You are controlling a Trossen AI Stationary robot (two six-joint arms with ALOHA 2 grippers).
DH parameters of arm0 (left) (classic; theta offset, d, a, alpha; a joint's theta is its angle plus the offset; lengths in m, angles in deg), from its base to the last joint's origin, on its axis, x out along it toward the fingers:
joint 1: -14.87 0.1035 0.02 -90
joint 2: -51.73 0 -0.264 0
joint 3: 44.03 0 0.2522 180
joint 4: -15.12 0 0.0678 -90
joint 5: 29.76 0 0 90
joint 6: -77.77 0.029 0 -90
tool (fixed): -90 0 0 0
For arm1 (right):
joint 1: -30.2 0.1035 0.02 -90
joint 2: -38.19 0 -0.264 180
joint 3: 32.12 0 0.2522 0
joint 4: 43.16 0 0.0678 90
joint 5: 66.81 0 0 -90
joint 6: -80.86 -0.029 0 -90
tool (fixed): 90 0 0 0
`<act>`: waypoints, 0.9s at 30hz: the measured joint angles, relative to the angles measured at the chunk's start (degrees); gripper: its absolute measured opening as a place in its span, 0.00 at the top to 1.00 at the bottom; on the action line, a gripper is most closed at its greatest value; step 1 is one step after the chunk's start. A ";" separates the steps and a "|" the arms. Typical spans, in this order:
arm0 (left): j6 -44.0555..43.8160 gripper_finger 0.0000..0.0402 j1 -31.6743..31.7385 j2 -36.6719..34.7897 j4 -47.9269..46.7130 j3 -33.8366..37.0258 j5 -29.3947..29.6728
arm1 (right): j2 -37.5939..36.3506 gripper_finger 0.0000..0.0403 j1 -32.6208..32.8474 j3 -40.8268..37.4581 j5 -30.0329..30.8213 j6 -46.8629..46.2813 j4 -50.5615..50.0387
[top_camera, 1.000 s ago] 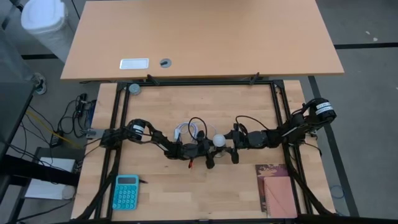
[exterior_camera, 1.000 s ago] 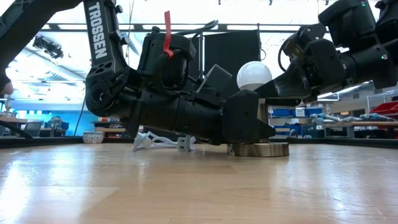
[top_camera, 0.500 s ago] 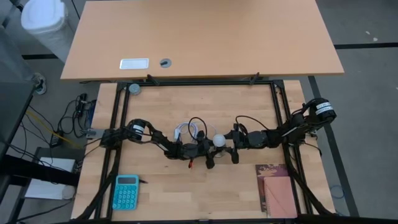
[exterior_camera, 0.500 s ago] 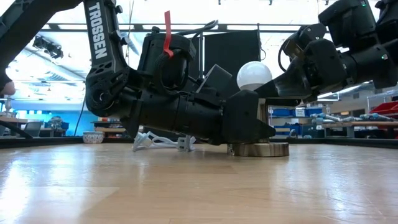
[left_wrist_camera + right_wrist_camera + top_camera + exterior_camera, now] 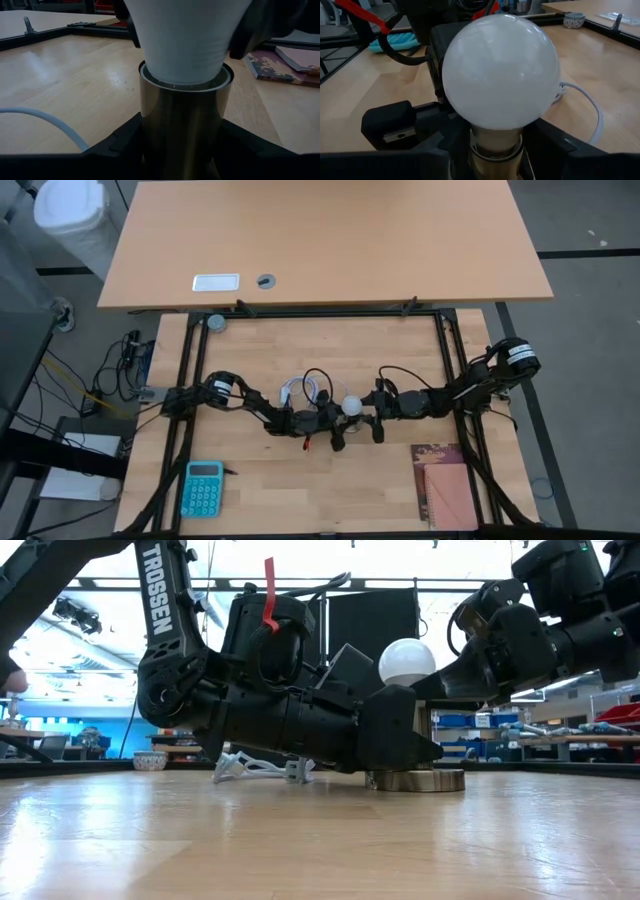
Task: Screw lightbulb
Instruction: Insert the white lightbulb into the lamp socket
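- The bulb is seated upright in the metal socket, mid-table, between both arms.
- The socket is clamped by the left gripper, fingers pressed on either side of the barrel.
- The bulb's neck is grasped by the right gripper, just below the globe, its fingers flanking the neck.
- Judgement: the thread looks partly engaged; the bulb's taper is still seen above the socket rim.
- The bulb axis should be kept vertical while turned, to avoid cross-threading.
- The socket hold should be kept firm so the base is not spun along.
- Squeeze on the neck should be kept light; glass is likely fragile.
- The cable beside the socket should be kept clear of the fingers.
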 joint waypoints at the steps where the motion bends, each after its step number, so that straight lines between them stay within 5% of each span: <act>1: 0.00 0.51 0.00 0.00 0.01 0.00 0.00 | 0.00 0.61 0.00 -0.02 -0.02 0.02 0.02; 10: -0.08 0.51 0.00 0.00 0.03 0.00 -0.11 | 0.02 0.54 0.00 -0.02 0.21 -0.65 0.28; 27: -2.60 0.51 0.00 0.00 -0.59 -0.10 4.03 | 0.02 0.60 0.13 0.19 3.52 -5.65 -0.38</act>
